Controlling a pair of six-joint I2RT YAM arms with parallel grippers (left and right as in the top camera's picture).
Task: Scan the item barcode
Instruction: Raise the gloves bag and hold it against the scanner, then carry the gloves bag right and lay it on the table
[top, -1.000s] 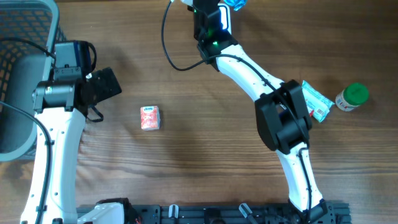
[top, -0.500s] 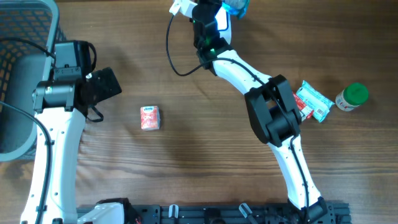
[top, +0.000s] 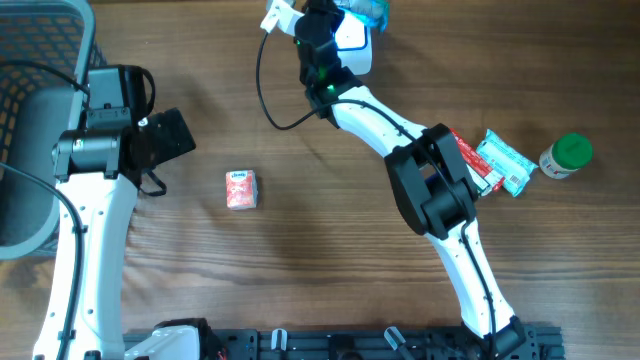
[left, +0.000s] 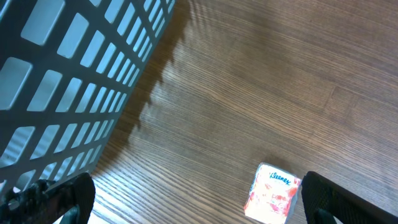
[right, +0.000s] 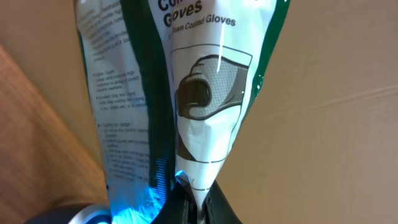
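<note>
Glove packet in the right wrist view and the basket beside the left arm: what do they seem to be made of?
Glove packet: thin printed plastic film, glossy, judging by its sheen and soft creases.
Basket: rigid open-grid wall, probably moulded plastic, matte dark grey; coated metal cannot be ruled out.

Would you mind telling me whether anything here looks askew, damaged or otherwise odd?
Only the glove packet: the right end effector pinches one edge, so it is creased lengthwise rather than flat. Nothing looks spilled or damaged.
</note>
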